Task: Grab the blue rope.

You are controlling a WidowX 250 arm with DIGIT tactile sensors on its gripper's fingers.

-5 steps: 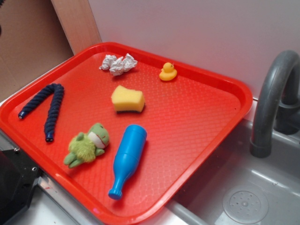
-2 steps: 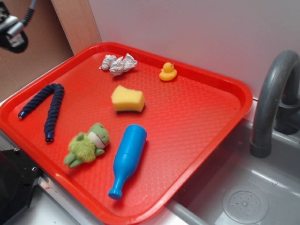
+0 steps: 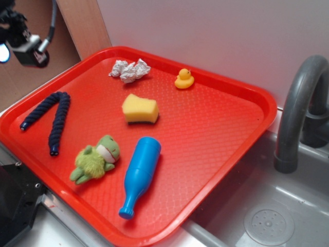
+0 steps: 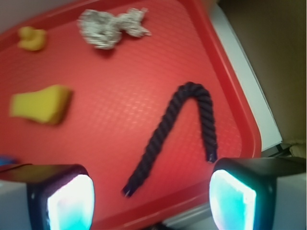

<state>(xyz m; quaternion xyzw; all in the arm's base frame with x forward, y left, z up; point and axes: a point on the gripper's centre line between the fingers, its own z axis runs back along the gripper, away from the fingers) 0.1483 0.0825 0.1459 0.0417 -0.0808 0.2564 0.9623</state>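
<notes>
Exterior view shows the gripper [image 3: 23, 38] farther into the frame at the upper left than a moment earlier, lower and closer to the red tray [image 3: 221, 128]; every object on the tray lies as before. Its fingers [image 4: 64, 201] stand wide apart in the wrist view, holding and touching nothing. The arm hangs above and beyond the tray's left edge, camera looking down. The blue rope [image 3: 51, 116] lies bent in an inverted V near that left edge, beside the green frog toy [image 3: 96, 158].

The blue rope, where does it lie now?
In the exterior view, the blue rope lies bent near the red tray's left edge, beside the green plush frog.
</notes>
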